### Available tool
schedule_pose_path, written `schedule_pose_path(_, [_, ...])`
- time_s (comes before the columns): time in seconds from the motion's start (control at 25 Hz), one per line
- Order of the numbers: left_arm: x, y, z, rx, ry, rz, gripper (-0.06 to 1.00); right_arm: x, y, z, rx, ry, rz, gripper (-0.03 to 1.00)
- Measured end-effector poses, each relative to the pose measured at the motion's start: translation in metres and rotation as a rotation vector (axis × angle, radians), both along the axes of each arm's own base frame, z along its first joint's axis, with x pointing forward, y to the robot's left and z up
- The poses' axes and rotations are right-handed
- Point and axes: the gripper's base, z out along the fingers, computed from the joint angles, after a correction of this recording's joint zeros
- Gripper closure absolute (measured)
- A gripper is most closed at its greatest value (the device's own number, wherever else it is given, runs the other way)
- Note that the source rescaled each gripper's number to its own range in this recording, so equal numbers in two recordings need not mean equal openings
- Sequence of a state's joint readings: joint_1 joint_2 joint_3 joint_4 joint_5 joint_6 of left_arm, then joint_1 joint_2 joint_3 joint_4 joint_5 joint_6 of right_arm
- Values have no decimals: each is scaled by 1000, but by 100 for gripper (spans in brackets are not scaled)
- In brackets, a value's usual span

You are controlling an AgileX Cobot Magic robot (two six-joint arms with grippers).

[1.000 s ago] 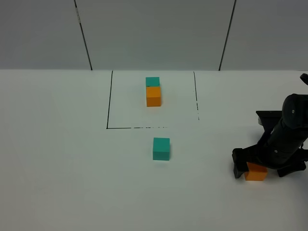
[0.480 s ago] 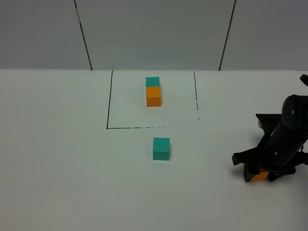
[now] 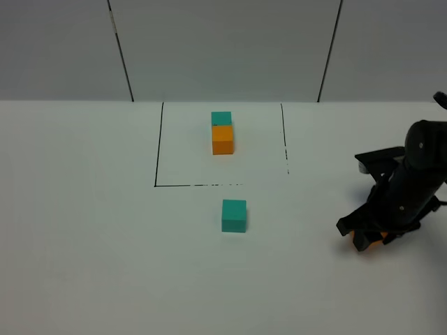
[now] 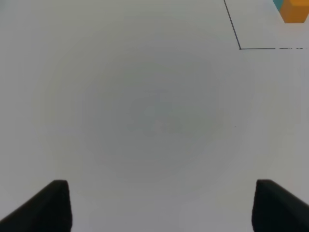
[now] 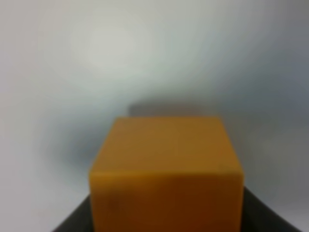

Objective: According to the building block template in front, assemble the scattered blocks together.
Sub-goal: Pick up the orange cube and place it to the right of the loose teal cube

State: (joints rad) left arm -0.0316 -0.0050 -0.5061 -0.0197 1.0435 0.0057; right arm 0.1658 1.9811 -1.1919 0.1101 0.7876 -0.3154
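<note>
The template, a teal cube joined to an orange cube (image 3: pixel 223 138), stands inside the black drawn square (image 3: pixel 157 150) at the back of the table; its orange cube (image 4: pixel 295 10) shows at a corner of the left wrist view. The loose teal cube (image 3: pixel 234 216) sits in front of the square. My right gripper (image 3: pixel 368 239) is shut on the loose orange cube (image 5: pixel 166 169) at the far right, lifted a little off the table. Only a sliver of that cube (image 3: pixel 372 243) shows in the exterior view. My left gripper (image 4: pixel 159 205) is open and empty over bare table.
The table is white, with a grey panelled wall behind it. A corner of the black outline (image 4: pixel 240 47) shows in the left wrist view. The left arm does not show in the exterior view.
My right gripper has closed on the orange cube and lifted it a little, tilting and shifting slightly. The teal cube and the template have not moved.
</note>
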Motion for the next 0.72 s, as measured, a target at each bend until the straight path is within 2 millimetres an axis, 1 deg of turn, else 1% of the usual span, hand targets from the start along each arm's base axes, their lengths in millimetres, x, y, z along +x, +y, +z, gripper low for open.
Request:
schedule_pose_path(0.08, [0, 0, 0, 0, 0, 0, 24, 9, 11, 17, -6, -17, 150, 97])
schedule_pose_path(0.28, [0, 0, 0, 0, 0, 0, 24, 19, 44, 51, -31, -57, 581, 97])
schedule_pose_path(0.4, [0, 0, 0, 0, 0, 0, 24, 21, 65, 66, -43, -108, 733, 97])
schedule_pose_path(0.52, [0, 0, 0, 0, 0, 0, 24, 21, 87, 73, -61, -133, 865, 97])
schedule_pose_path(0.56, [0, 0, 0, 0, 0, 0, 24, 20, 93, 73, -65, -128, 903, 97])
schedule_pose_path(0.64, [0, 0, 0, 0, 0, 0, 25, 22, 104, 70, -69, -120, 949, 97])
schedule_pose_path(0.72, [0, 0, 0, 0, 0, 0, 25, 25, 110, 60, -82, -83, 980, 97])
